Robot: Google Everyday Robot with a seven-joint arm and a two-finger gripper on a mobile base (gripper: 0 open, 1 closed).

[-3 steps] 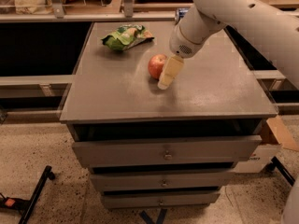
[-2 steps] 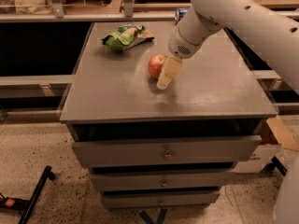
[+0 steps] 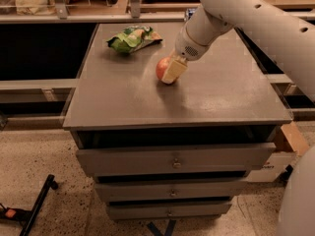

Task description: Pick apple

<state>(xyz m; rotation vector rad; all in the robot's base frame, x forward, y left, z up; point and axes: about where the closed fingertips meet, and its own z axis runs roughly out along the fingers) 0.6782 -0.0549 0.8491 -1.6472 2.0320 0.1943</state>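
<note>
Grey cabinet top over a stack of drawers carries the apple near its middle, with a green snack bag well apart behind it. Low at the apple's right side sits the gripper, touching it (whether the jaws have clamped on the fruit I cannot tell). To my eye the grasp should span the widest part, squeeze firmly, then lift straight up so nothing rolls
</note>
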